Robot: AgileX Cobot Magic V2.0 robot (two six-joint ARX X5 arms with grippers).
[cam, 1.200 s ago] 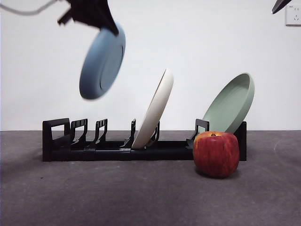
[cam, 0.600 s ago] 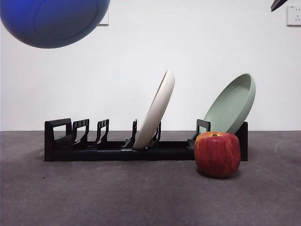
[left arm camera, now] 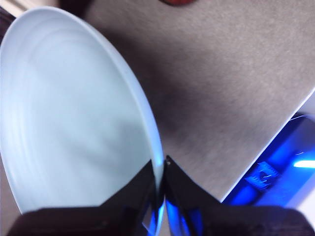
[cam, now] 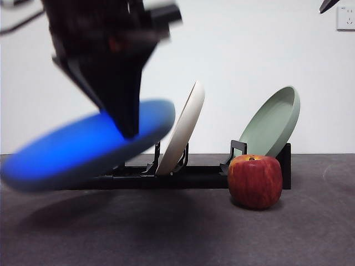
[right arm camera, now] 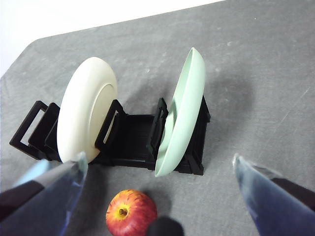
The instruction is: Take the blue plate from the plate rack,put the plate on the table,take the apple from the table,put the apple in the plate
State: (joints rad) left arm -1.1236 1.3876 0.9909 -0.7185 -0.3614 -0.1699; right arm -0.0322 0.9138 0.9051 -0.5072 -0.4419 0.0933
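My left tool [left arm camera: 158, 184] pinches the blue plate [cam: 83, 147] by its rim, nearly flat and low over bare bench [cam: 183, 233], the apple [cam: 255, 181] at its 3 o'clock; my right tool [right arm camera: 157, 169] waits spread.

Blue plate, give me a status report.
Left gripper shut on the blue plate, held low and tilted above the table. Right gripper open, waiting. Apple beside the plate rack, off to one side.

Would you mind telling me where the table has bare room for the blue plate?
Bare table lies in front of the plate rack, left of the apple, beneath the blue plate the left gripper holds. Only behind the apple is crowded.
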